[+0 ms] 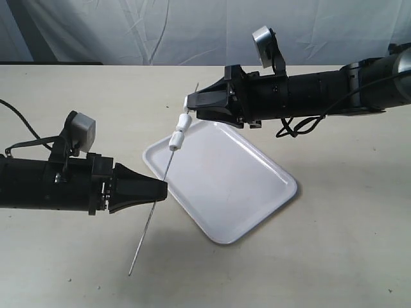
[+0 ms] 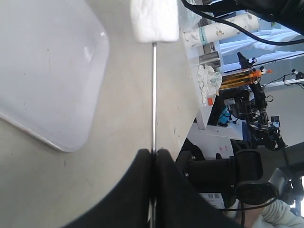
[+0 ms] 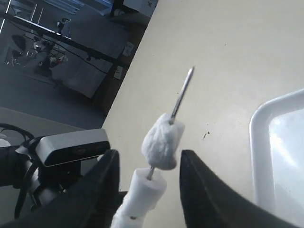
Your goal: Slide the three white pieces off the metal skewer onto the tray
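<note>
The thin metal skewer [image 1: 156, 202] slants up over the far-left corner of the white tray [image 1: 244, 192]. My left gripper [image 1: 162, 190] is shut on its lower part; in the left wrist view the rod [image 2: 153, 95] comes out from between the closed jaws [image 2: 153, 153]. The three white pieces are threaded on its upper part: the top one [image 1: 190, 101], the middle one [image 1: 184, 120] and the lowest [image 1: 176, 139]. My right gripper [image 3: 149, 154] is open, with its fingers on either side of the top piece [image 3: 162, 141] and gaps showing. The bare tip [image 3: 189, 76] pokes beyond.
A pale tabletop [image 1: 334, 256] carries the tray, which lies diagonally and holds nothing. The skewer's lower end [image 1: 131, 272] hangs well above the table. A grey backdrop [image 1: 192, 32] closes the far side. The left wrist view shows lab clutter [image 2: 223, 76] beyond the table edge.
</note>
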Controlling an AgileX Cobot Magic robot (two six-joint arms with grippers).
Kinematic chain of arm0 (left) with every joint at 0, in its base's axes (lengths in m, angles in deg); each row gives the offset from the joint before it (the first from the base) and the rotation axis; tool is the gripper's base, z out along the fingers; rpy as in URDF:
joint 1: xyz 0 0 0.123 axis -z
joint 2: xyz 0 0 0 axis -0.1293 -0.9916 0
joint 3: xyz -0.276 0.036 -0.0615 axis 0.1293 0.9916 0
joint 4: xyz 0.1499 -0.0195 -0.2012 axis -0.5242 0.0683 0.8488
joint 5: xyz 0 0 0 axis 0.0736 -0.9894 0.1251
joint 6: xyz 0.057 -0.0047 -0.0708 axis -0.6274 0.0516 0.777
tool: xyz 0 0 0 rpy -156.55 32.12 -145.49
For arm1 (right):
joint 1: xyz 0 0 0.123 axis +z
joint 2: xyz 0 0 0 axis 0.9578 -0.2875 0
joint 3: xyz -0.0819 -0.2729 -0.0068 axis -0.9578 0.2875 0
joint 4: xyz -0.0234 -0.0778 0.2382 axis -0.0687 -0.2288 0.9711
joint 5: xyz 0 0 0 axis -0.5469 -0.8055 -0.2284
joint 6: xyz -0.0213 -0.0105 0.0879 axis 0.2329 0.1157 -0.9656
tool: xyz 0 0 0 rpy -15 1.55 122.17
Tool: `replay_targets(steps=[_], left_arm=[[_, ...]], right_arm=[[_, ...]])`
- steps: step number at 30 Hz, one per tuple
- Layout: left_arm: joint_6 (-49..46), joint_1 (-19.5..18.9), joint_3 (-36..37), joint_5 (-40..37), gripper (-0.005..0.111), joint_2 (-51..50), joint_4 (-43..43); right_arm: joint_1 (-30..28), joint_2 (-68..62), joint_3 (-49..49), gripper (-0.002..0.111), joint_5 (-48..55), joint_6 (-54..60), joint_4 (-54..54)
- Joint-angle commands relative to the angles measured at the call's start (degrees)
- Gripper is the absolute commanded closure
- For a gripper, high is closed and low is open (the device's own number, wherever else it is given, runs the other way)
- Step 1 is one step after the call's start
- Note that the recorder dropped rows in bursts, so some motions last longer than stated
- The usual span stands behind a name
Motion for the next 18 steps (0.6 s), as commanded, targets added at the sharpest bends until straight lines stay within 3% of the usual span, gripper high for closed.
replay_targets(steps=[1,10,18], left_arm=[[-0.22,-0.17,-0.25,-1.01,0.107,-0.14,0.85],[-0.33,-0.17,-0.21,-1.01,0.107,-0.14,0.85],[-0.33,-0.17,-0.21,-1.01,0.107,-0.14,0.85]], right_arm=[[0.64,0.00,-0.38,0.068,-2.82,0.66,0.28],[1.03,0.00,-0.38,0.092,-3.63,0.66,0.28],[1.03,0.00,-0.38,0.092,-6.55,0.66,0.28]])
